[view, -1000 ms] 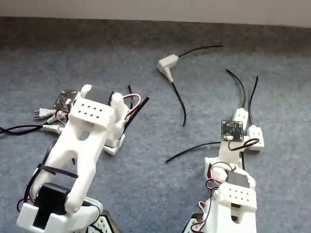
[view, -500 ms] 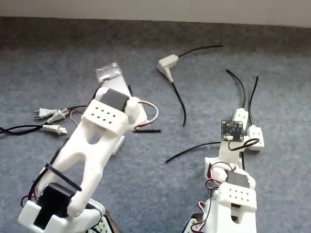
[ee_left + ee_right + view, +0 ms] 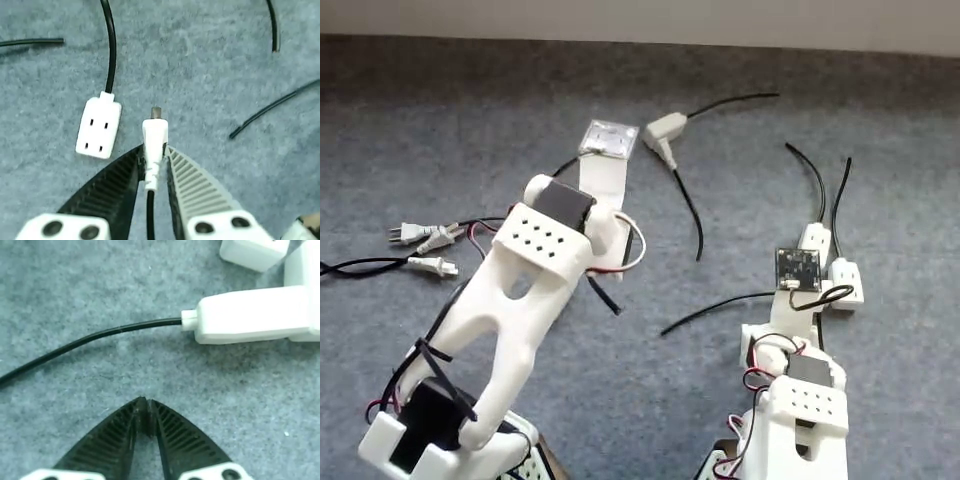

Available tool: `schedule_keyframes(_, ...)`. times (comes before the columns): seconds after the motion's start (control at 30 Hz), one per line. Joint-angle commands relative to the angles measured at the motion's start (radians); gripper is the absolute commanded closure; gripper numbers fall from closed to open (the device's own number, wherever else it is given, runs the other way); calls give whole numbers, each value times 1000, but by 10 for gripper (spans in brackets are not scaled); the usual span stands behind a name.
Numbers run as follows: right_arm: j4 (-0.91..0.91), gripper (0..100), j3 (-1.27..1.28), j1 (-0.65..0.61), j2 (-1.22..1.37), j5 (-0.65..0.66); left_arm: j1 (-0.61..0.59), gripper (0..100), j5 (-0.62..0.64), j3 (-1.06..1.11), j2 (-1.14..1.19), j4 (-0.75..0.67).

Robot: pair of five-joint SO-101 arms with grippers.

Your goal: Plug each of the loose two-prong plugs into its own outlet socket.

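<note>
Grey carpeted worktop: the left gripper [image 3: 154, 156], clamped on a white plug [image 3: 154, 133], has swung from the loose plugs [image 3: 425, 240] to just beside an outlet socket [image 3: 98, 128]. Insertion looks next. The right gripper [image 3: 146, 412] sits closed, empty.

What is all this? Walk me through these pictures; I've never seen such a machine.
These are two small white robot arms working on a grey carpeted table. The wide picture comes from a fixed camera looking down over everything. The other two come from a camera on each arm's wrist, looking along its fingers. The left arm's fingers are closed on a white two-prong plug, close to a white outlet socket lying on the table. The right arm's fingers are shut on nothing, near a white plug body with a black cord. More loose plugs lie on the left arm's side, and further sockets lie by the right arm.
</note>
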Motion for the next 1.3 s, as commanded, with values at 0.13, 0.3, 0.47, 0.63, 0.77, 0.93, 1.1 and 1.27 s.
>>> schedule_keyframes(0.13, -19, 991, 2, -10, 2, -9, 68, 992, -149, -25, -7, 175)
schedule_keyframes(0.3, -19, 991, 2, -10, 2, -9, 76, 992, -226, 61, 7, 172)
schedule_keyframes(0.47, -19, 991, 2, -10, 2, -9, 50, 993, -282, 97, 166, 172)
schedule_keyframes(0.63, -19, 991, 2, -10, 2, -9, 36, 993, -284, 88, 312, 147)
schedule_keyframes(0.77, -19, 991, 2, -10, 2, -9, 33, 993, -284, 96, 361, 97)
schedule_keyframes(0.93, -19, 991, 2, -10, 2, -9, 33, 993, -315, 97, 363, 100)
schedule_keyframes(1.1, -19, 991, 2, -10, 2, -9, 28, 992, -353, 99, 363, 101)
schedule_keyframes(1.27, -19, 991, 2, -10, 2, -9, 28, 938, -353, 99, 361, 101)
